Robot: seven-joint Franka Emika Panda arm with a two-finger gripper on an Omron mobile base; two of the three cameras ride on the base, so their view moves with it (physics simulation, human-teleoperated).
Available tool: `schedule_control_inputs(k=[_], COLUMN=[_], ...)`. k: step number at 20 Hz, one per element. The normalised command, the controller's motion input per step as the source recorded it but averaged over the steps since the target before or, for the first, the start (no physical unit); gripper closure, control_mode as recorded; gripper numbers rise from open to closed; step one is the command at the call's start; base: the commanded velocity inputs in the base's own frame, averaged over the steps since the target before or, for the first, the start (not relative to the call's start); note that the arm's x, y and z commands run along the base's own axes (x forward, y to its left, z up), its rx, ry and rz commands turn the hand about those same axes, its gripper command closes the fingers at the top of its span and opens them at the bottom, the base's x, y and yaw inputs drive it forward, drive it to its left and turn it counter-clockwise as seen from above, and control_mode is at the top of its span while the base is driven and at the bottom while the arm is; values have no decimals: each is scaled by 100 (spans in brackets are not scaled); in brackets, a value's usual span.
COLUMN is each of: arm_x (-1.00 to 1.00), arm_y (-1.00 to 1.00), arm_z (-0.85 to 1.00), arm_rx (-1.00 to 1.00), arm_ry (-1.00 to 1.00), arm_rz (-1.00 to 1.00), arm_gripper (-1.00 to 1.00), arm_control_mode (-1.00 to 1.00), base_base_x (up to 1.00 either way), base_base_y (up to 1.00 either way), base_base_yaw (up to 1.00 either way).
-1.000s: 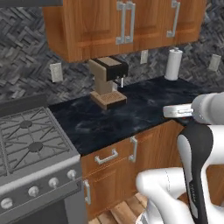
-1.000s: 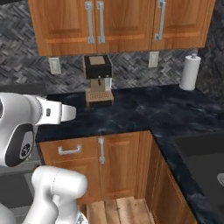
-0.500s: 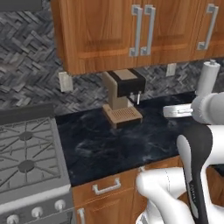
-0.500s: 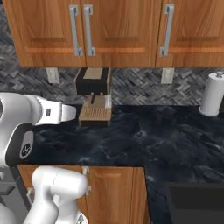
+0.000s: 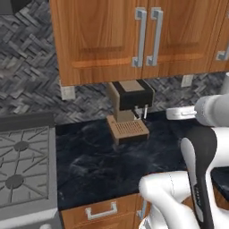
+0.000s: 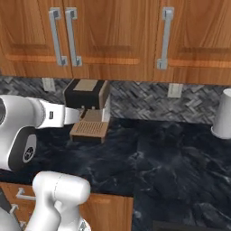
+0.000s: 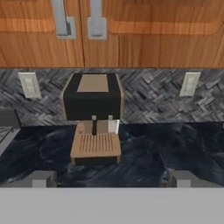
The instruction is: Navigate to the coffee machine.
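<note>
The coffee machine (image 5: 129,112) stands at the back of the dark stone counter, under the wooden wall cabinets: tan-brown body, black head, slatted tan drip tray in front. From the right it appears left of centre as coffee machine (image 6: 88,112), partly behind my gripper. In the hand view the coffee machine (image 7: 93,114) stands straight ahead, a short way beyond my gripper (image 7: 111,179). The gripper is open, its fingertips (image 7: 42,178) far apart, and holds nothing. A small metal steam wand hangs at the machine's right side.
A gas stove (image 5: 22,170) adjoins the counter on the left. A white paper towel roll (image 6: 222,119) stands at the far right of the counter. Wall outlets (image 7: 189,84) flank the machine. Upper cabinet handles (image 5: 146,38) hang above it; a drawer handle (image 5: 100,210) is below.
The base has driven closer and both base views have shifted: the coffee machine is now larger and nearer the middle. The arm keeps the same pose.
</note>
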Motion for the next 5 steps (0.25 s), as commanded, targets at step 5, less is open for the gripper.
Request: schedule_control_inputs(k=[5], arm_x=[0], arm_y=[0], arm_z=[0], arm_rx=[0], arm_ry=[0], arm_rz=[0], arm_gripper=[-100], arm_control_mode=[100], base_base_x=[100], base_base_y=[5], base_base_yaw=[10])
